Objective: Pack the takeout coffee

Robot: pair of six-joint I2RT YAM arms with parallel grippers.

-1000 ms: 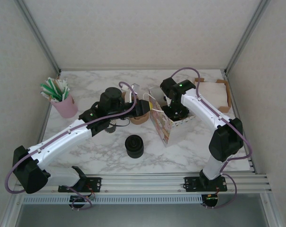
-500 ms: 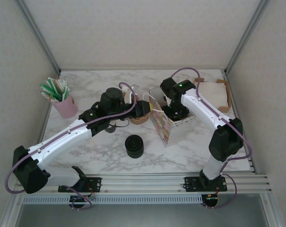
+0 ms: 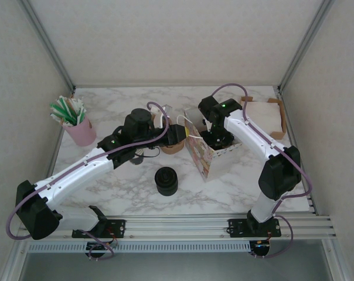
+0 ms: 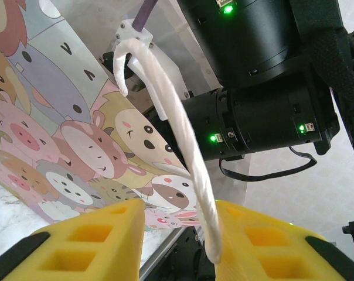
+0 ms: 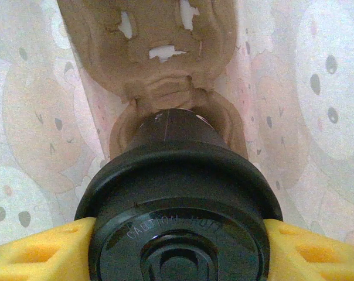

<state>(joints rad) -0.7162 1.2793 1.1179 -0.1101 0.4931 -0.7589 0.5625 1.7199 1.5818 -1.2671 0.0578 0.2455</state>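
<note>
In the right wrist view, the right gripper is clamped on the takeout coffee. One yellow finger presses on each side of its round black lid, at the lower edge of the frame. The cup is inside the paper bag, whose walls with pale animal drawings stand around it. Its dark body points to a brown pulp tray in the upper middle. We cannot tell if the cup bottom already sits in the tray.

In the left wrist view, the left gripper has its yellow fingers apart. The white cord handle of the bag passes between them, close to the finger on the right, and is not squeezed.

From the top view, the bag stands just right of the centre. A stack of black lids stands apart in the lower middle, and a pink cup with straws is at the left.
</note>
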